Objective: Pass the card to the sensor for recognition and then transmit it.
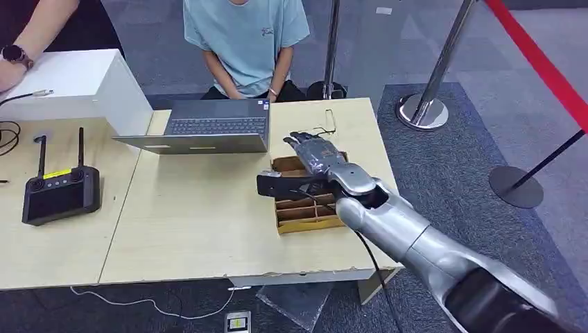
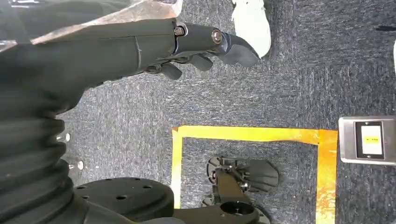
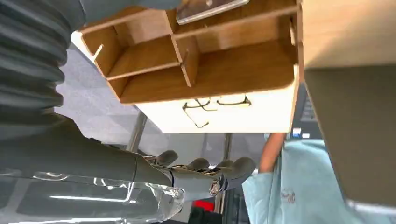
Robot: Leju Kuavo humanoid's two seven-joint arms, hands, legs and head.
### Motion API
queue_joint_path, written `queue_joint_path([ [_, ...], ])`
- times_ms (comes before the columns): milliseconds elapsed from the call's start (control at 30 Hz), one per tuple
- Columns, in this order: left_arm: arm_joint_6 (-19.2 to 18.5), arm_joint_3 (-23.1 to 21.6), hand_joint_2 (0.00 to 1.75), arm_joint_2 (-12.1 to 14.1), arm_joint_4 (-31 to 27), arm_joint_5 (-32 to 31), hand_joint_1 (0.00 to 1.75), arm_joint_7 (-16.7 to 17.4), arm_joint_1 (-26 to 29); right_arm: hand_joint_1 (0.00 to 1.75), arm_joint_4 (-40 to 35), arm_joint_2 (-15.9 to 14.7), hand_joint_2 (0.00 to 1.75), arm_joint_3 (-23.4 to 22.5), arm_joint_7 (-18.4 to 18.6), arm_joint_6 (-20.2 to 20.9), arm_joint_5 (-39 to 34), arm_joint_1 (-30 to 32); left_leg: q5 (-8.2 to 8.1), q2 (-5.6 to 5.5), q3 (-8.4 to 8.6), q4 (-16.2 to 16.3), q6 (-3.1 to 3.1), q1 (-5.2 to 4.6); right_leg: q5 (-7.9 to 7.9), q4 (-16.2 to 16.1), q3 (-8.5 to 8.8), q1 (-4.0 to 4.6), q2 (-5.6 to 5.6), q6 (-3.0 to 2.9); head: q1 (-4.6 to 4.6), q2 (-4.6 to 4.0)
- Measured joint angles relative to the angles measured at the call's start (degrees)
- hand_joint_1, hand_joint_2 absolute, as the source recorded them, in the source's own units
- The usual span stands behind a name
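A wooden box with several compartments (image 1: 305,216) sits near the right edge of the light table (image 1: 201,229). The black flat camera mount on my right wrist is above the box's left side. My right hand (image 1: 313,151) hovers over the far end of the box with its fingers stretched out and nothing in them. In the right wrist view the hand (image 3: 201,175) is apart from the box (image 3: 224,74), where a glossy flat piece (image 3: 205,9) rests in one compartment; I cannot tell whether it is the card. My left hand (image 2: 205,46) hangs over the carpet, holding nothing.
Spectacles (image 1: 329,123) lie beyond the box, near the table's far edge. An open laptop (image 1: 208,128) faces a seated person (image 1: 243,35). A black remote controller (image 1: 59,194) and a white box (image 1: 76,83) are on the left table. Stanchions (image 1: 423,111) with red tape stand at the right.
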Motion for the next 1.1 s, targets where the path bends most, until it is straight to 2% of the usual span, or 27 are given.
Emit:
queue_joint_path([
  [67, 0.0, 0.0, 1.75, 0.0, 0.0, 0.09, 0.0, 0.07, 0.0, 0.24, 0.04, 0.02, 1.75, 0.13, 0.0, 0.83, -0.04, 0.0, 0.0, 0.0, 0.0, 0.0, 0.0, 0.0, 0.0, 0.0, 0.0, 0.0, 0.0, 0.0, 0.0, 0.0],
  [333, 0.0, 0.0, 1.75, 0.0, 0.0, 0.24, 0.0, -0.09, -0.02, 0.14, 1.09, 0.35, 1.75, 0.87, -0.02, 1.77, -0.22, -0.01, 0.0, 0.0, -0.01, 0.0, 0.0, 0.0, 0.0, 0.0, 0.0, 0.0, 0.0, 0.0, 0.0, 0.0],
  [500, 0.0, 0.0, 1.75, 0.0, 0.0, 0.28, 0.0, -0.11, -0.02, 0.21, 1.46, 0.57, 1.75, 1.22, -0.07, 1.94, -0.28, -0.02, 0.0, 0.0, -0.01, 0.0, 0.0, 0.0, 0.0, 0.0, 0.0, 0.0, 0.0, 0.0, 0.0, 0.0],
  [600, 0.0, 0.0, 1.75, 0.0, 0.0, 0.31, 0.0, -0.11, -0.02, 0.37, 1.81, 0.57, 1.75, 1.31, -0.09, 1.96, -0.57, -0.04, 0.0, 0.0, -0.01, 0.0, 0.0, 0.0, 0.0, 0.0, 0.0, 0.0, 0.0, 0.0, 0.0, 0.0],
  [733, 0.0, -0.02, 1.75, 0.0, 0.0, 0.35, 0.0, -0.11, -0.02, 0.37, 2.21, 0.59, 1.75, 1.33, -0.09, 1.99, -0.79, -0.08, 0.0, 0.0, -0.01, 0.0, 0.0, 0.0, 0.0, 0.0, 0.0, 0.0, 0.0, 0.0, 0.0, 0.0],
  [800, 0.0, -0.02, 1.75, 0.0, 0.0, 0.39, 0.0, -0.11, -0.02, 0.66, 2.51, 0.61, 1.75, 1.33, -0.09, 2.05, -0.87, -0.1, 0.0, 0.0, -0.01, 0.0, 0.0, 0.0, 0.0, 0.0, 0.0, 0.0, 0.0, 0.0, 0.0, 0.0],
  [933, 0.0, -0.02, 1.75, 0.0, 0.0, 0.5, 0.0, -0.11, -0.03, 0.63, 2.93, 0.63, 1.75, 1.35, -0.09, 2.4, -1.01, -0.11, 0.0, 0.0, -0.01, 0.0, 0.0, 0.0, 0.0, 0.0, 0.0, 0.0, 0.0, 0.0, 0.0, 0.0],
  [1100, 0.0, -0.02, 1.75, 0.0, 0.0, 0.74, 0.0, -0.11, -0.02, 0.45, 3.58, 0.61, 1.75, 1.35, -0.04, 2.58, -1.03, -0.2, 0.0, 0.0, -0.01, 0.0, 0.0, 0.0, 0.0, 0.0, 0.0, 0.0, 0.0, 0.0, 0.0, 0.0],
])
